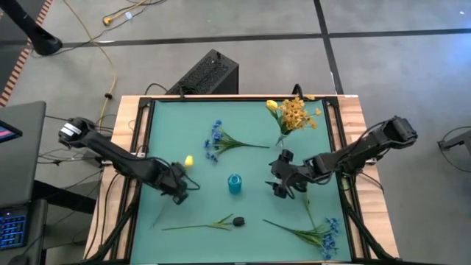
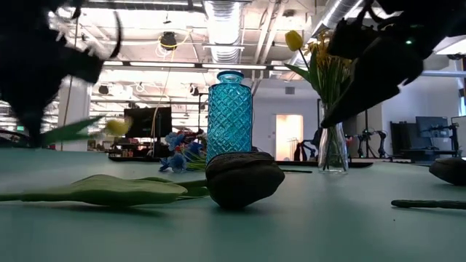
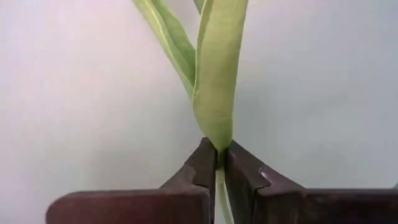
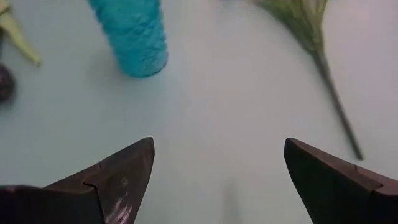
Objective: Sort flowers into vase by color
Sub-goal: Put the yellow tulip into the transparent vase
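Grey floor (image 1: 383,66), ceiling strip lights (image 2: 222,14).

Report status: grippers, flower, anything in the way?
Left gripper shut on yellow tulip stem. Right gripper open, empty, near blue vase. Nothing blocking.

Your high view looks straight down on the whole table (image 1: 243,110) with floor around it. Your low view sits at table height, looking level across it into the room, very near a dark bud (image 2: 244,178). The left wrist view looks close along its fingers (image 3: 202,168) at a leaf. The right wrist view looks down at the table. High, low and right wrist views share the blue vase (image 1: 235,183).
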You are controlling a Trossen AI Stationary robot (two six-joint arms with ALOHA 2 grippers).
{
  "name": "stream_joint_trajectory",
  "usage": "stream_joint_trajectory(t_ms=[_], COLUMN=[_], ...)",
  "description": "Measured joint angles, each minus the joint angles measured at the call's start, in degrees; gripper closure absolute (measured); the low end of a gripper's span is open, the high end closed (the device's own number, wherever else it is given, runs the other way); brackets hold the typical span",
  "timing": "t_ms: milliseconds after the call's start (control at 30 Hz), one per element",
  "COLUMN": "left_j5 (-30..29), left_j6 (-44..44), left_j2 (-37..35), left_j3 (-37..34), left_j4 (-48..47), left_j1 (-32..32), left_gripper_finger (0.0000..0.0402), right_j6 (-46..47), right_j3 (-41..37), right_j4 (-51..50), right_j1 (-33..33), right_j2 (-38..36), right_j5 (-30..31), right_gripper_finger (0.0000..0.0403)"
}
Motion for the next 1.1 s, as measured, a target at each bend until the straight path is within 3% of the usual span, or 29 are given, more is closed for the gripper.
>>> stream_joint_trajectory(t_ms=[167, 267, 500, 600, 667, 867, 1100], left_j5=[-15.9, -21.7, -23.6, -23.4, -19.9, 2.2, 13.7], left_j6=[12.7, 25.0, 62.8, 73.6, 77.7, 81.8, 90.3], left_j2=[-4.1, -5.3, -5.0, -5.0, -5.0, 2.5, 19.3], left_j3=[6.8, 10.6, 13.8, 13.8, 13.8, 13.9, 17.8], left_j4=[0.9, 7.7, 40.2, 51.5, 57.5, 73.9, 95.0], left_j1=[3.4, 5.1, 9.5, 11.8, 13.8, 20.3, 23.7], left_gripper_finger=[0.0398, 0.0398, 0.0399, 0.0399, 0.0399, 0.0399, 0.0399], right_j6=[4.3, 8.1, 14.4, 17.9, 19.9, 19.2, 17.6], right_j3=[-1.4, -2.0, -4.9, -7.1, -8.4, -12.2, -13.9], right_j4=[-0.7, -2.1, -2.3, -1.6, -0.8, 6.3, 9.6], right_j1=[2.1, 3.9, 8.6, 9.5, 9.8, 9.5, 9.0], right_j2=[0.0, 0.0, 0.0, 0.0, 0.0, 0.0, 0.0], right_j5=[0.0, 0.0, 3.0, 4.9, 6.1, 8.8, 9.3], right_gripper_finger=[0.0019, 0.0019, 0.0019, 0.0019, 0.0019, 0.0019, 0.0019])
